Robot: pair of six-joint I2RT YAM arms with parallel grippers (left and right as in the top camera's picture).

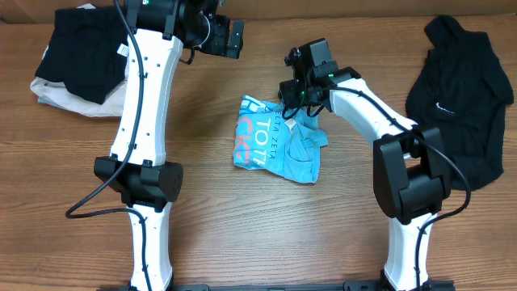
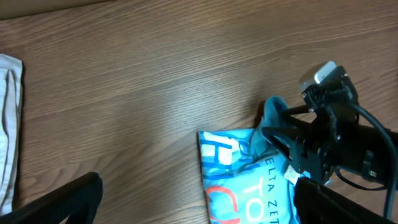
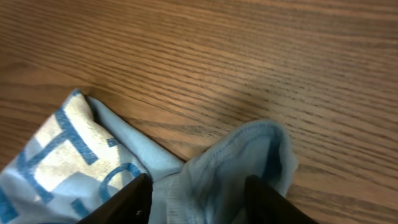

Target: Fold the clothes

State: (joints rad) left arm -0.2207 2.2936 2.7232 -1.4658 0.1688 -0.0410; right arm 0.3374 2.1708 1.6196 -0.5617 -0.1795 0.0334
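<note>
At the right hand (image 3: 196,185): fingers (image 3: 134,199) narrowed onto a raised hump of blue cloth. It is a hemmed edge of the light blue T-shirt (image 1: 273,145), sleeve or bottom hem I cannot tell. I judge the grip sits at the edge so the flap can be carried over the body of the shirt without dragging the whole bundle.

The shirt lies mid-tabletop (image 1: 242,242), already part-folded into a rough rectangle, lettering up, its right side rumpled.

Left hand (image 1: 229,36) hangs wide and empty above the far part of the tabletop, well apart from the shirt — presumably parked out of the fold path.

Black top (image 1: 460,105) lies spread at the right, touched by neither hand. A second dark garment (image 1: 77,52) rests on pale cloth (image 1: 69,101) at far left.
</note>
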